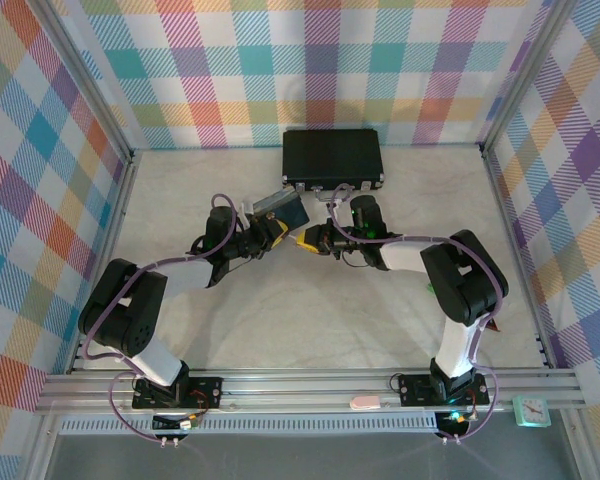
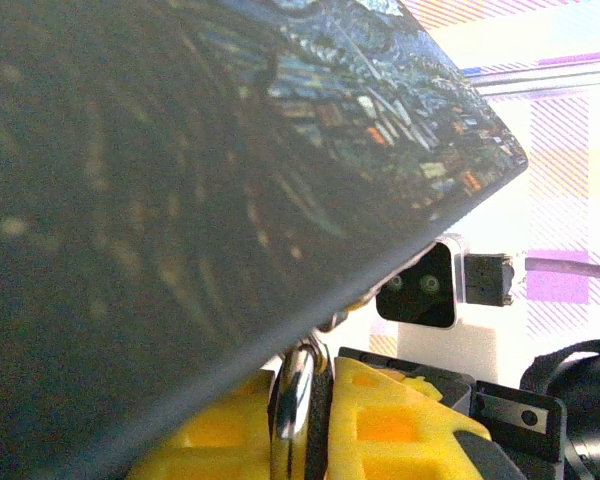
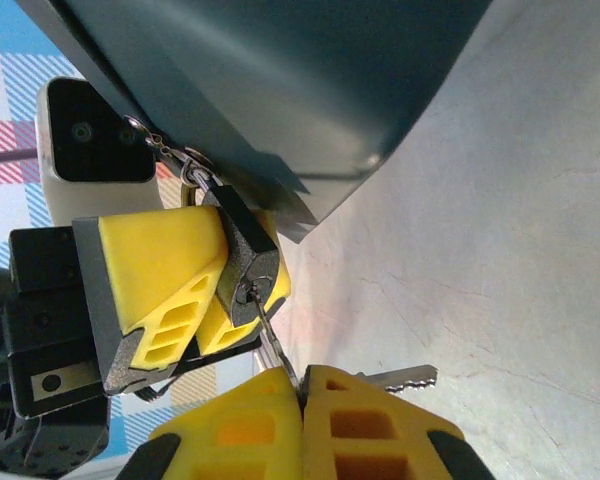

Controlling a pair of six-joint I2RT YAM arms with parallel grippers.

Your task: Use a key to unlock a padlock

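Toward the middle of the table (image 1: 280, 330), the left end effector (image 1: 267, 233) pinches the padlock (image 3: 246, 255) by its dark body, just beside the blue tin (image 1: 284, 207). Its silvery shackle (image 2: 294, 385) looks still closed through the tin's clasp. On the right, the right end effector (image 1: 313, 240) is pressed together on the key (image 3: 267, 325), whose thin blade has only its tip at the keyhole at the padlock's lower end. A second key (image 3: 405, 378) juts out sideways, unused. Pushing the key in, turning it and freeing the shackle are left. The padlock is small, dark and tilted, its keyhole facing the right end effector.
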